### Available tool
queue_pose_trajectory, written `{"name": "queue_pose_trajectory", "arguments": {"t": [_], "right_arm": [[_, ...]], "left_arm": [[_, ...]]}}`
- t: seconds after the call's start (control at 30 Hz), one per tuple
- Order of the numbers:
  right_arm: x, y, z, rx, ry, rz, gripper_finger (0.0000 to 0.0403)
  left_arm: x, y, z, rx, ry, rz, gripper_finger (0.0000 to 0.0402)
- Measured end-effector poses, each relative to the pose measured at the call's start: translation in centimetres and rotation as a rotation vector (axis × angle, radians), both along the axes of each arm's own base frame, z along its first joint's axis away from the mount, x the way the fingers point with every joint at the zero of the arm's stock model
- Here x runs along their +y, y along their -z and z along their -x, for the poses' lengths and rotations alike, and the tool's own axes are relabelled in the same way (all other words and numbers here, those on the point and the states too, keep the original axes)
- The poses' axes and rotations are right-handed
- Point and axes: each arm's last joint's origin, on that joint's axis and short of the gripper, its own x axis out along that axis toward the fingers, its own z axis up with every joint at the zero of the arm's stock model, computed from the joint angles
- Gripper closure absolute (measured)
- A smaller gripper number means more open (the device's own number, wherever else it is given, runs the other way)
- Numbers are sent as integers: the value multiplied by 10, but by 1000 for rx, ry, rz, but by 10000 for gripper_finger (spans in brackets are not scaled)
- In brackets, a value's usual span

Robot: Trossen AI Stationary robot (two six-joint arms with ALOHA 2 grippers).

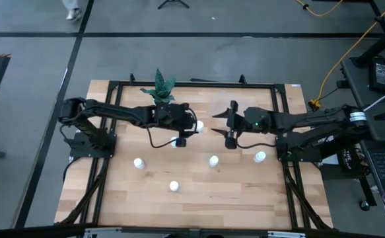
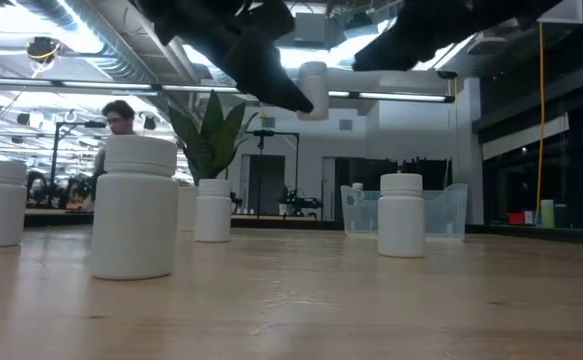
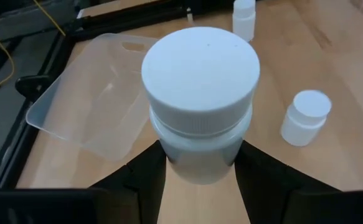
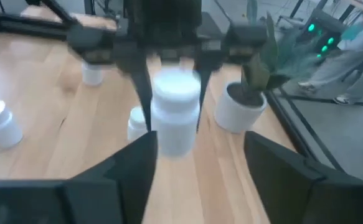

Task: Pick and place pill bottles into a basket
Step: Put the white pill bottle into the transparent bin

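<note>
The left hand (image 1: 193, 127) is clamped on a pill bottle (image 3: 200, 99), holding it up off the surface (image 1: 199, 192) just beside the plant pot (image 1: 160, 92). From the left wrist view the bottle's cap faces the camera and its long axis runs back between the two dark fingers (image 3: 137, 180); in the low view it hangs with its axis upright, cap at the top.

The right hand (image 1: 230, 125) hovers a little way off, on the far side of the held bottle from the plant pot, its fingers apart and holding nothing.

The clear basket (image 3: 100, 99) lies flat on the surface beyond the held bottle, on the side away from the plant pot.

Four other bottles stand upright with caps up, farther from the plant pot: one (image 1: 139, 163), one (image 1: 174, 186), one (image 1: 214, 160) and one (image 1: 260, 157). Another (image 1: 175, 142) stands just below the left hand.

A person (image 2: 119, 118) shows in the room behind.
</note>
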Motion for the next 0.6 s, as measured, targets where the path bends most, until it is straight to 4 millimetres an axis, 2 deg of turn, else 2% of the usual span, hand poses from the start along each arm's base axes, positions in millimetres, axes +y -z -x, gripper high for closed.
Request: {"name": "queue_pose_trajectory", "arguments": {"t": [0.13,0.27,0.5,0.6], "right_arm": [[0,2,-8,-15,6,-15,108],[0,7,-16,-31,9,-25,86],[-1,15,-24,0,20,-50,80],[-1,6,-30,7,19,-49,80]], "left_arm": [[1,-1,-2,-12,11,-25,233],[1,-1,-2,-14,22,-39,233],[1,-1,-2,-14,23,-41,233],[1,-1,-2,-12,23,-39,233]]}}
